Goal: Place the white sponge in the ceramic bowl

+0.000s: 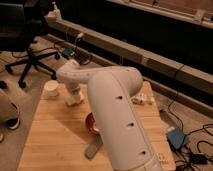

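My gripper (75, 98) hangs from the white forearm at the far left part of the wooden table (55, 140), just right of a round white cup (51, 88). A small whitish block shows at its tip, low over the table; it may be the white sponge (73, 101), but I cannot tell whether it is held. The ceramic bowl (91, 125), copper-orange inside, sits nearer the table's middle. My arm (117, 110) hides most of it. The gripper is to the bowl's upper left, apart from it.
A pale crumpled-looking object (142, 99) lies at the table's far right. A grey flat piece (93, 148) sits in front of the bowl. An office chair (30, 55) stands on the floor at the left, and cables and a blue box (176, 137) at the right.
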Motion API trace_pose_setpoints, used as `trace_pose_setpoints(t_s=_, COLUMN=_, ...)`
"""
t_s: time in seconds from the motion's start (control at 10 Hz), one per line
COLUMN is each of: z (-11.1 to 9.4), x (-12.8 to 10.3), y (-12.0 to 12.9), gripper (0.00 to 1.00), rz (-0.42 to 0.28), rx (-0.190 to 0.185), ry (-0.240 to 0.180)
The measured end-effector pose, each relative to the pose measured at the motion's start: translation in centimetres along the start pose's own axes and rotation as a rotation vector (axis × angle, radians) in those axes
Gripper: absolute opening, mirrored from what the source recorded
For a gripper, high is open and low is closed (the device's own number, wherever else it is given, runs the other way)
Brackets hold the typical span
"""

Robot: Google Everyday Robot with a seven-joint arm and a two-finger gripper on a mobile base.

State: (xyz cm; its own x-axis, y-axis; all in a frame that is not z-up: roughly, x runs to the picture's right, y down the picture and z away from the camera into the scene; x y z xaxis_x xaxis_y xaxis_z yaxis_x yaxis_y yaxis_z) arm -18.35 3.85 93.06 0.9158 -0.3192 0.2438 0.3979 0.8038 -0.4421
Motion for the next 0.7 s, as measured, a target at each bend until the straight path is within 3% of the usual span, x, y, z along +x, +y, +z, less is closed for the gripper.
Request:
trace_pose_setpoints(t_s=0.2, z=-3.4, x=2.8, y=1.0, gripper=0.55, rz=0.051, rx=0.059, ry=0.032)
trace_pose_setpoints(t_s=0.4, z=-5.9, x=5.0, y=4.0, gripper=0.55, rz=0.098, rx=0.08, ry=0.058)
trace_pose_setpoints(t_s=0.5, z=-6.4, x=5.2, y=5.0, gripper=0.55, rz=0.106, rx=0.079, ry=0.063)
trace_pose_setpoints(t_s=0.7, z=-8.4, x=5.7, y=10.0, gripper=0.55, rz=0.141, rx=0.06, ry=0.084)
